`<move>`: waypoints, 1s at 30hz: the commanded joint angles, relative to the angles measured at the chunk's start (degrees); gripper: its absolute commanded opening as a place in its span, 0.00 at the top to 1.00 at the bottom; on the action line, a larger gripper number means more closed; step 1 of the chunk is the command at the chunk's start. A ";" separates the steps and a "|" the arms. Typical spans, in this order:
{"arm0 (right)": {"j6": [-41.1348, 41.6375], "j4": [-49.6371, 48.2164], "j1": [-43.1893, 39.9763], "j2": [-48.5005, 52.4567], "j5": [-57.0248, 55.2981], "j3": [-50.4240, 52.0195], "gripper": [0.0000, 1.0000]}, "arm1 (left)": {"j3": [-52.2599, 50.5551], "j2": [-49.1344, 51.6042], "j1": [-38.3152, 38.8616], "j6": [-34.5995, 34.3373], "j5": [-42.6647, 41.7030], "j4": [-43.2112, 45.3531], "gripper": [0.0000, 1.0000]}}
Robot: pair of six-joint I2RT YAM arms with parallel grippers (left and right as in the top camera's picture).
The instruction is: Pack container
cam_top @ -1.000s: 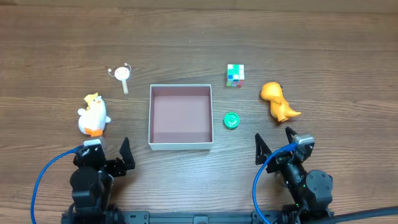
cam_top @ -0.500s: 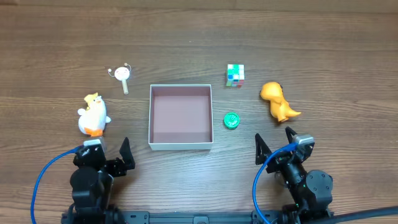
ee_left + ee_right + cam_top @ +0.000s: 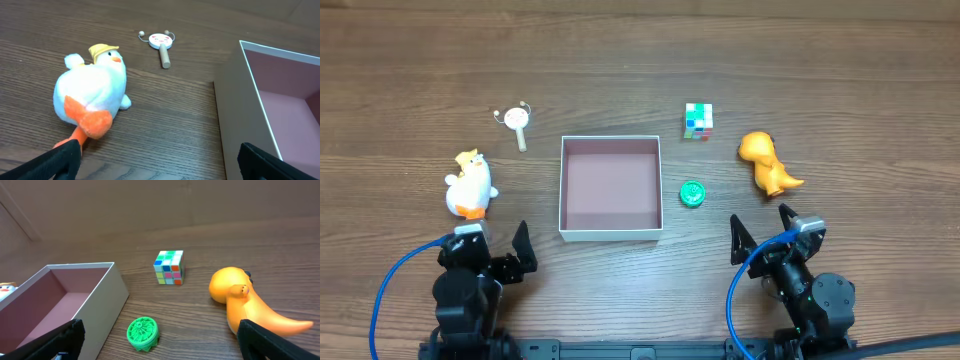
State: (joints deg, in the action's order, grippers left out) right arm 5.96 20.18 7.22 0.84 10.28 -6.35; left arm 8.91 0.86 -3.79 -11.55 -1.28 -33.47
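No change from a second ago: same overhead layout, nothing moved, both arms parked at the near edge. Your left gripper (image 3: 492, 240) and right gripper (image 3: 762, 228) both stand wide apart, with nothing between the jaws.

The container (image 3: 610, 190) sits mid-table, upright, its pink floor bare.
- **Left of it:** the plush duck (image 3: 470, 185) lies on the wood, well apart from the wall. The small rattle (image 3: 516, 122) is further back.
- **Right of it:** the green disc (image 3: 692, 193) is just beside the right wall, not touching. The colour cube (image 3: 698, 121) is further back, and the orange dinosaur (image 3: 768, 165) lies on its side further right.

The table (image 3: 640, 50) is dark wood grain and fills the overhead view edge to edge. Blue cables (image 3: 388, 295) loop off each arm.

In the wrist views only the black fingertips (image 3: 60, 159) show, at the bottom corners. The left wrist view cuts off the container's right half, and the right wrist view cuts off its left side. There's a small pale thing at the left edge of the right wrist view; can't tell what it is. The background there is a brown blur.
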 commanded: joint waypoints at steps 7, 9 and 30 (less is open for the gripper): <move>0.04 -1.66 0.11 -0.59 1.14 -2.86 0.00 | -0.24 0.00 -0.42 1.29 0.22 0.11 0.00; 0.02 -1.66 0.11 0.22 -2.84 -5.35 0.00 | -0.24 0.00 -0.42 1.29 0.22 0.13 0.00; -9.40 50.75 0.11 85.70 -9.27 -91.78 0.00 | -0.24 0.00 -0.42 1.29 0.22 0.11 0.00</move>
State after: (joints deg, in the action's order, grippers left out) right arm -3.07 70.61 7.22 86.59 0.19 -95.57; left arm 8.86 1.02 -3.79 -11.53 -1.28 -33.45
